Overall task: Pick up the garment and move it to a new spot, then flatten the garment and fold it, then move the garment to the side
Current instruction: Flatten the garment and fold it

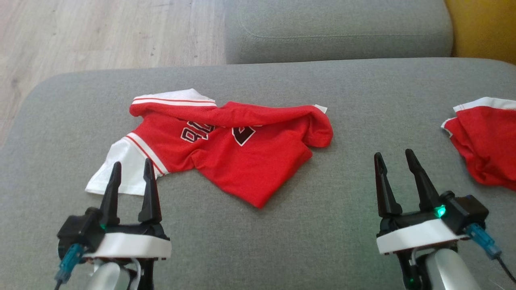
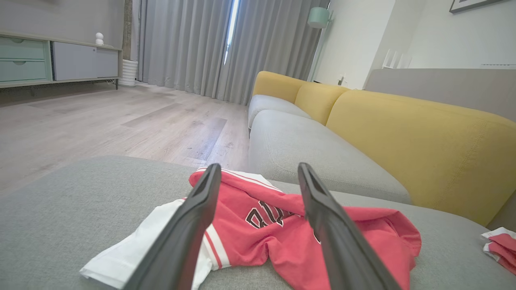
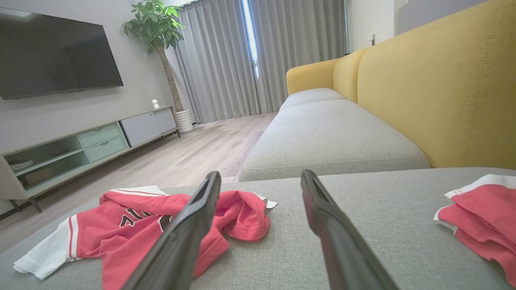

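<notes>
A red jersey with white sleeves and black lettering, the garment (image 1: 229, 151) (image 2: 282, 237) (image 3: 133, 229), lies crumpled on the grey sofa cushion (image 1: 258, 241), its top edge folded over. My left gripper (image 1: 132, 168) (image 2: 258, 171) hovers open just in front of the white sleeve, with nothing between its fingers. Off to the jersey's right, my right gripper (image 1: 395, 157) (image 3: 260, 177) stands open and empty above bare cushion.
A second red and white piece of clothing (image 1: 483, 141) (image 3: 479, 217) lies at the cushion's right edge. Behind are another grey seat cushion (image 1: 338, 28), the yellow sofa back (image 2: 403, 133) and wooden floor (image 1: 80, 36) to the left.
</notes>
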Motion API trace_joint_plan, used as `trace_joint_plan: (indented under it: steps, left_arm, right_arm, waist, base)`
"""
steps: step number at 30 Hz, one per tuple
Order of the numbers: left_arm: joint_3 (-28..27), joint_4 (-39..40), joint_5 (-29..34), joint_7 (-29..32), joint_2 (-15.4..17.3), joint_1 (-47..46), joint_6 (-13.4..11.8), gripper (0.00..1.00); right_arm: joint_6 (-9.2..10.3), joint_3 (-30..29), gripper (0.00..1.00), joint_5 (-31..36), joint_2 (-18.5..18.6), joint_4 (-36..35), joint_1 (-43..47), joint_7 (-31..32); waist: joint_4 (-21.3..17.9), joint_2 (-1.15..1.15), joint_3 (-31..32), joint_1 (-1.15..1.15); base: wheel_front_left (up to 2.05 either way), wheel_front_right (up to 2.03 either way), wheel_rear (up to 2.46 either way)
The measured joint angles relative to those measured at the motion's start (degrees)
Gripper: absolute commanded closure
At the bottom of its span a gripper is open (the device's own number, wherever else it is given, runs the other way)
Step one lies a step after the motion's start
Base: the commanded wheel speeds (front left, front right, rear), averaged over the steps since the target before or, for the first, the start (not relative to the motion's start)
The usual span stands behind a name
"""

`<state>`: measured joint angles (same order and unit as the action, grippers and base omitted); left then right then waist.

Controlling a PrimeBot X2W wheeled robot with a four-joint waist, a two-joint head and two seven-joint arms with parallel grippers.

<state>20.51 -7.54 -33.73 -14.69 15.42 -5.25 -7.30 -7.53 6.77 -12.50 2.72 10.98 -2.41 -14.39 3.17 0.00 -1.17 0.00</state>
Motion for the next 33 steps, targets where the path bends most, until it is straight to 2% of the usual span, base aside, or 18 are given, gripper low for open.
trace_joint_plan:
  steps: [4, 6, 10, 13, 14, 19, 26, 33]
  left_arm:
    - [-1.5, -0.9, 1.5, 0.0, -1.6, 0.0, 2.0, 0.00]
    - [-2.4, -1.5, 2.2, 0.0, -1.9, -0.1, 2.8, 0.00]
    - [-3.9, -2.6, 3.1, 0.0, -3.0, -0.4, 3.9, 0.00]
    - [-4.1, -4.0, 3.7, 0.0, -3.9, -0.4, 5.0, 0.00]
    - [-4.2, -4.7, 4.1, 0.0, -4.5, -0.5, 5.6, 0.00]
    - [-4.4, -6.2, 5.0, 0.0, -6.2, -2.4, 7.1, 0.00]
    - [-5.6, -8.6, 6.2, 0.0, -8.4, -5.3, 9.5, 0.00]
    - [-6.8, -9.9, 7.6, 0.0, -9.5, -5.6, 10.9, 0.00]
  right_arm:
    - [0.00, 0.4, 0.00, 1.1, 0.0, 0.0, 0.0, 0.0]
    - [0.00, 2.6, 0.00, 2.0, 0.0, 0.2, -0.1, 0.0]
    - [0.00, 11.3, 0.00, 4.2, 0.0, 3.3, -1.1, 1.9]
    - [0.00, 17.2, 0.00, 5.1, 0.0, 6.6, -3.7, 5.9]
    - [0.00, 20.4, 0.00, 5.9, 0.1, 9.1, -6.2, 9.0]
    - [0.00, 27.4, 0.00, 7.2, 0.4, 16.0, -13.3, 14.2]
    - [0.00, 31.6, 0.00, 8.0, 1.1, 27.8, -22.3, 19.2]
    - [0.00, 34.1, 0.00, 7.0, 1.1, 34.4, -27.2, 20.5]
  waist:
    - [0.8, 0.00, -0.1, 0.00]
    - [1.2, 0.00, -0.5, 0.00]
    - [2.3, 0.00, -1.2, 0.00]
    - [3.1, 0.00, -1.9, 0.00]
    - [3.6, 0.00, -2.4, 0.00]
    - [5.2, 0.00, -3.8, 0.01]
    - [8.4, 0.00, -5.8, 0.01]
    - [10.0, 0.00, -6.8, 0.00]
  base:
    - [0.00, 0.00, 0.00]
    - [0.00, 0.00, 0.00]
    - [0.00, 0.00, 0.00]
    - [0.00, 0.00, 0.00]
    - [0.00, 0.00, 0.00]
    - [0.00, 0.00, 0.00]
    - [0.00, 0.00, 0.00]
    - [0.00, 0.00, 0.00]
